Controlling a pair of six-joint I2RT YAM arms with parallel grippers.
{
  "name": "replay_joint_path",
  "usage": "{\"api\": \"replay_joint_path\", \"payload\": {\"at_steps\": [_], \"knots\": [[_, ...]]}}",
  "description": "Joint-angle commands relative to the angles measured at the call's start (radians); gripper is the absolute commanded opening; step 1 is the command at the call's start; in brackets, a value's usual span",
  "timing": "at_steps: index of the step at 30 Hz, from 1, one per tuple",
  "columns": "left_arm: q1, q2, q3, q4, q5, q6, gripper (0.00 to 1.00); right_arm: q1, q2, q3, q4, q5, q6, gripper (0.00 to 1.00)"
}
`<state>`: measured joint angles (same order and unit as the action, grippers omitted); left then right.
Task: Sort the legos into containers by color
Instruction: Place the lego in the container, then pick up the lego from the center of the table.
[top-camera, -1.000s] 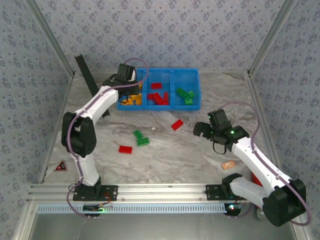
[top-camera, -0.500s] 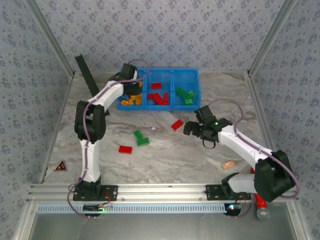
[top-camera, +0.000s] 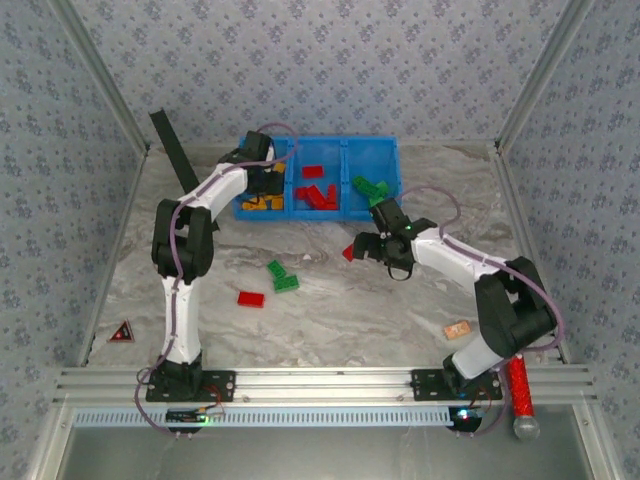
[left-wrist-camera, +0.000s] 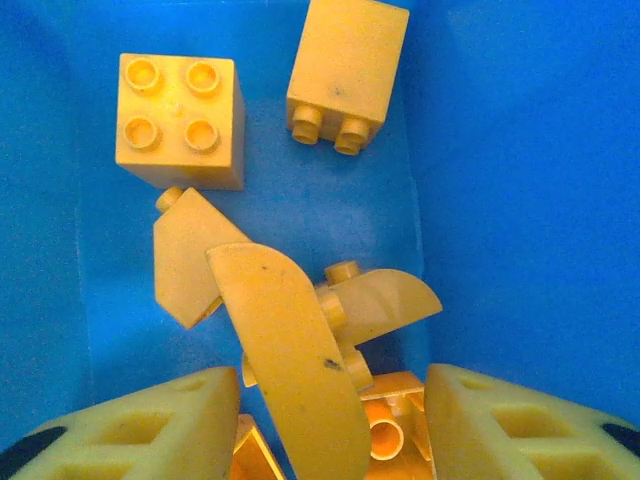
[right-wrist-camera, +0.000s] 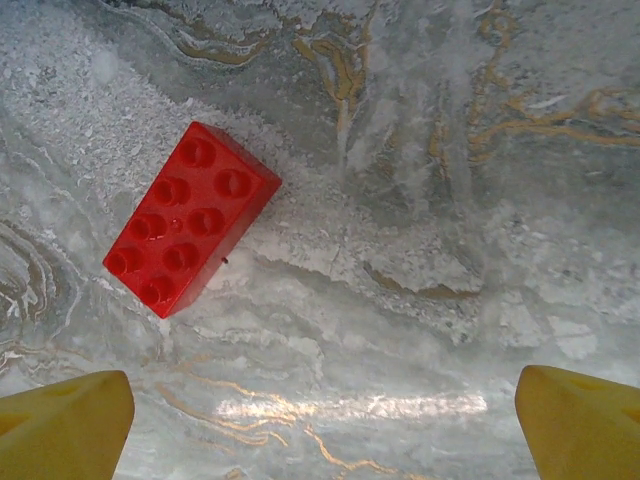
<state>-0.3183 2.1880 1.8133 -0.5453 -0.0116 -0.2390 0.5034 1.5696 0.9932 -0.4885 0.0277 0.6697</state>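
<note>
Below my right jaws, spread wide, a red brick (right-wrist-camera: 190, 230) lies studs-up on the bench (right-wrist-camera: 450, 150). It looks light, rigid and slick, so I'd pinch its long sides. Meanwhile my left jaws stand parted, loose around a curved yellow brick (left-wrist-camera: 290, 340) inside the blue bin (left-wrist-camera: 500, 200).

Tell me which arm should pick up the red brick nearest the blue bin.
Right. The right gripper hangs open close above that red eight-stud brick. The left gripper is down in the blue bin's left compartment among yellow bricks.
</note>
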Motion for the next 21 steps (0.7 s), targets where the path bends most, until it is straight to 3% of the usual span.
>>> {"api": "replay_joint_path", "payload": {"at_steps": [1,10,13,21], "knots": [[0.007,-0.080,-0.031,0.010,0.007,0.012,0.54,0.008,0.044,0.048,0.019,-0.019,0.020,0.99],[0.005,-0.268,-0.123,0.042,0.042,0.027,0.55,0.026,0.182,0.146,0.046,-0.022,0.074,0.97],[-0.004,-0.324,-0.137,0.025,0.088,0.047,0.58,0.035,0.230,0.185,0.030,0.002,0.083,0.97],[-0.023,-0.503,-0.221,0.034,0.083,0.055,0.60,0.073,0.348,0.293,-0.048,0.082,0.091,0.91]]}}
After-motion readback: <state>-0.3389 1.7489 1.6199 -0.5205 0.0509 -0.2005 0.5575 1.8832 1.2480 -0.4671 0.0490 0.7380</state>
